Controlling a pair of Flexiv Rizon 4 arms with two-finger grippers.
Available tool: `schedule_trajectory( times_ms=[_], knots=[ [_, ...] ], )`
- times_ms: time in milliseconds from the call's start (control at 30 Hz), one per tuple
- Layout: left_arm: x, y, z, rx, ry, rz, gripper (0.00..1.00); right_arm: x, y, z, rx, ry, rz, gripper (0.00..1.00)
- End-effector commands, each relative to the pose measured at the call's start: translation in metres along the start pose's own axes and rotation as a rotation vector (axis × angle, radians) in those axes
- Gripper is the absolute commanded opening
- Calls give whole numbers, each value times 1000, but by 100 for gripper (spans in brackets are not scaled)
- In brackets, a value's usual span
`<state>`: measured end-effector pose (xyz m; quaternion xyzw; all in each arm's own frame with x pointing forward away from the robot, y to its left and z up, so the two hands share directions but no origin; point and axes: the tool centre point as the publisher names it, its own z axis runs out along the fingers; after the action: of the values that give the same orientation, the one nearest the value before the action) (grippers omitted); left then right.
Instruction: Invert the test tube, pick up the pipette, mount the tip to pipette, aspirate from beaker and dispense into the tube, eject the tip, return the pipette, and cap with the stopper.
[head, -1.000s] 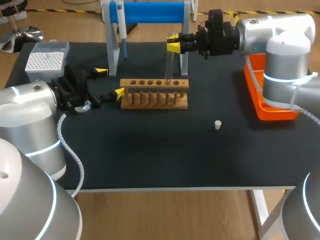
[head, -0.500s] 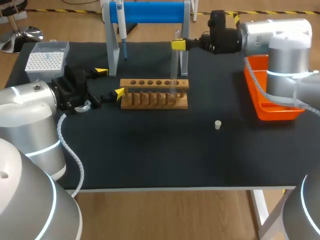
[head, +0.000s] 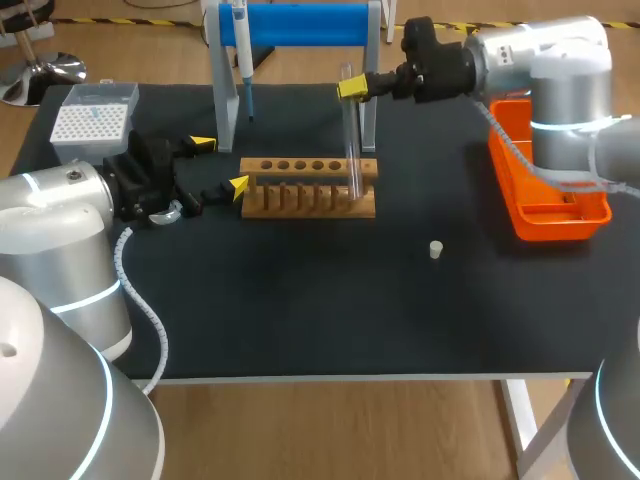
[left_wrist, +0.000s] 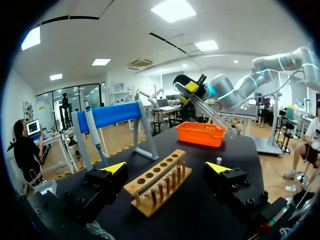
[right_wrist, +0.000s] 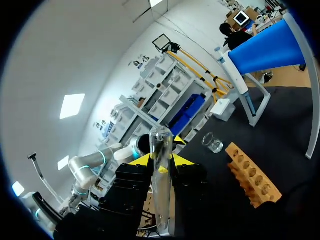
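Turning since a second ago, the right gripper (head: 350, 88) has drawn back towards its own side. The test tube (head: 351, 140), clamped between both fingers, now stands over the right end of the wooden rack (head: 310, 188). The left gripper (head: 220, 165) hangs spread wide at the rack's left end. The pipette (head: 241, 60) hangs on the blue stand (head: 300, 22). The right wrist view shows the beaker (right_wrist: 212, 143), beyond the rack. The head and left wrist views show the stopper (head: 435, 249), lying alone on the table.

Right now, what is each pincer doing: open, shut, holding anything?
Left pincer: open, holding nothing, at the end of the wooden rack.
Right pincer: shut on the test tube.
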<state>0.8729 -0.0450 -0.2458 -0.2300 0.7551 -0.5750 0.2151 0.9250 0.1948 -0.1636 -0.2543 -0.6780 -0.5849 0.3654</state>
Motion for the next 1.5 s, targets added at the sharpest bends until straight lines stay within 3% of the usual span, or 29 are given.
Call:
schedule_trajectory(
  times_ms=[33, 67, 300, 600, 867, 1233, 1500],
  knots=[
    [2, 1, -1, 2, -5, 2, 100, -1, 2, -1, 9, 5, 0, 0],
    [2, 1, -1, 2, -5, 2, 100, -1, 2, -1, 9, 5, 0, 0],
    [2, 1, -1, 2, -5, 2, 100, -9, -6, 7, 23, 124, 341, 0],
    [2, 1, -1, 2, -5, 2, 100, -3, -7, 3, 17, 185, 499, 0],
    [2, 1, -1, 2, -5, 2, 100, -6, -9, -3, -10, 38, 499, 0],
    [2, 1, -1, 2, -5, 2, 100, -5, -9, -9, -92, 22, 558, 0],
    [2, 1, -1, 2, -5, 2, 100, -4, -13, -8, -63, 38, 568, 0]
  ],
)
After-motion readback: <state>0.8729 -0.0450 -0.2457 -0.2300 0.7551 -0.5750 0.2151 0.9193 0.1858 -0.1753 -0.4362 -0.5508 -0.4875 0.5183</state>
